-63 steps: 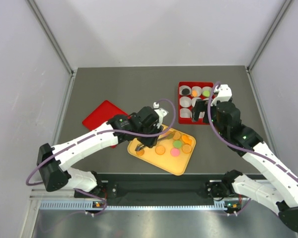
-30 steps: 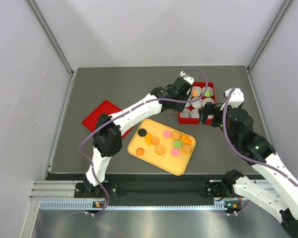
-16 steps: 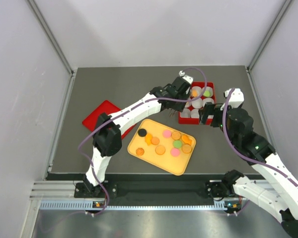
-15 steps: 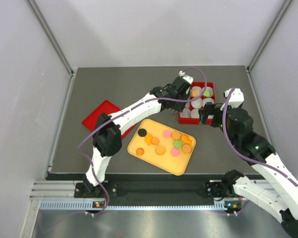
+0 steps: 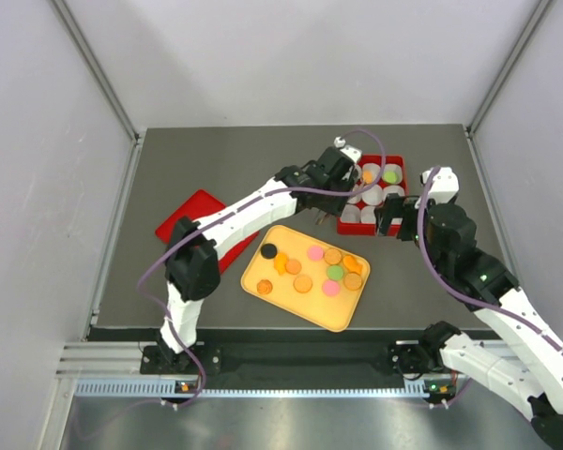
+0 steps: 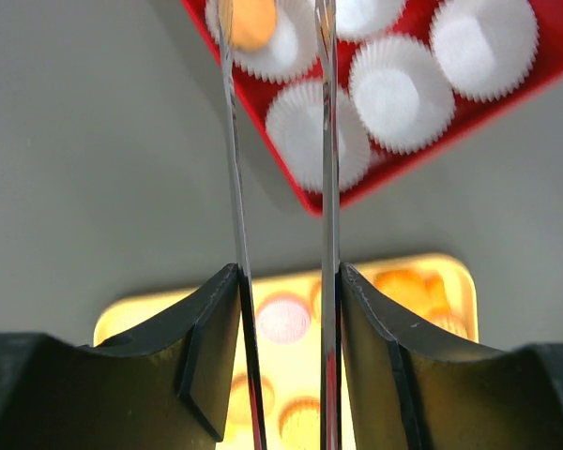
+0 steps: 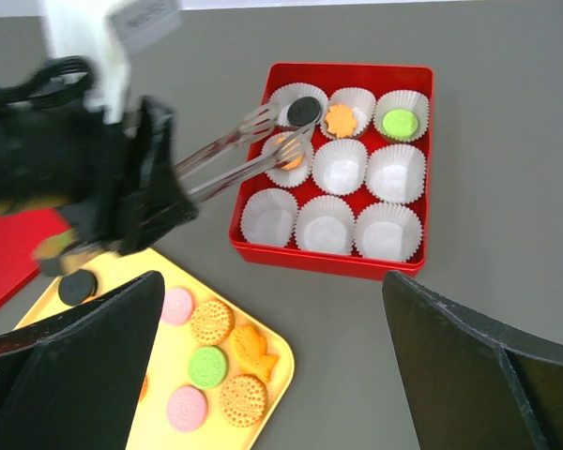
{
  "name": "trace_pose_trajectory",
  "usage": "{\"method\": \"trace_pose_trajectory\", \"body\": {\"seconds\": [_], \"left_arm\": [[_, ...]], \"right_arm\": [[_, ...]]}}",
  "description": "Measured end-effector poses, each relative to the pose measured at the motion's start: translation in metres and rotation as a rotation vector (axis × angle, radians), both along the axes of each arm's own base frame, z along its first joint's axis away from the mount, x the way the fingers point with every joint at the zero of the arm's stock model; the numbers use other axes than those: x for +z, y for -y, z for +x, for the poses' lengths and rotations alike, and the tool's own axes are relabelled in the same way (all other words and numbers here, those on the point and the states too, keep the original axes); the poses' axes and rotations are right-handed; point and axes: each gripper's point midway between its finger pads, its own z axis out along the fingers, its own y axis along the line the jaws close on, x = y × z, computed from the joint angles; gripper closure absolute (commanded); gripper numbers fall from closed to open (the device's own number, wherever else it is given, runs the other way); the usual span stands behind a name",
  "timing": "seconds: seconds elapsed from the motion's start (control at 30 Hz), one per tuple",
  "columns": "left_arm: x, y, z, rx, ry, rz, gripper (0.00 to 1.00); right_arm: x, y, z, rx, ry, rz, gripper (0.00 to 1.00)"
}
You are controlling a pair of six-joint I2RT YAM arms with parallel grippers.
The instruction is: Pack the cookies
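Observation:
My left gripper (image 5: 327,172) (image 6: 283,281) is shut on a pair of metal tongs (image 7: 235,150) (image 6: 327,141). The tong tips hang apart over the red box (image 5: 342,223) (image 7: 328,261), on either side of an orange cookie (image 7: 286,150) (image 6: 249,19) that lies in the middle-left paper cup. The back row holds a black cookie (image 7: 305,110), an orange flower cookie (image 7: 341,119) and a green cookie (image 7: 398,123). Several more cookies (image 5: 335,272) (image 7: 206,366) lie on the yellow tray (image 5: 342,319) (image 7: 281,352). My right gripper (image 5: 394,217) (image 7: 270,281) hovers open near the box's front edge, holding nothing.
A red lid (image 5: 195,220) lies flat on the table to the left of the tray. The other white paper cups (image 7: 341,167) in the box have nothing in them. Grey walls stand on both sides of the dark table (image 5: 216,169).
My left arm carried the tongs from the yellow tray to the red box, and the orange cookie now lies in the middle-left cup. In the last half second the left wrist drew slightly left. The right arm barely moved.

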Motion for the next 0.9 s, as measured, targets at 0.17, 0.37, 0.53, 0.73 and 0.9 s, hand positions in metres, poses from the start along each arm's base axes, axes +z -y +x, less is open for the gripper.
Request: {"method": "trace_pose_trajectory", "body": {"seconds": [0.17,0.37,0.53,0.73,0.9], "left_arm": [[0.032,-0.029,-0.037,-0.03,-0.009,-0.043,0.51],[0.081,-0.078,-0.093,-0.07,0.022,-0.133,0.49],[0.061,-0.105,-0.139,-0.122,-0.051,-0.099,0.49],[0.006,-0.115,-0.193,-0.213,-0.214,0.025,0.49],[-0.009,-0.11,-0.226,-0.287,-0.276,0.055,0.49]], "right_arm": [[-0.006,-0.002,0.004,0.0,-0.02,-0.013,0.0],[-0.013,-0.006,0.008,0.0,-0.043,-0.029,0.0],[-0.019,-0.009,0.013,0.0,-0.06,-0.04,0.0],[-0.03,-0.013,0.018,0.002,-0.092,-0.056,0.0],[-0.032,-0.015,0.02,0.002,-0.1,-0.056,0.0]]}}
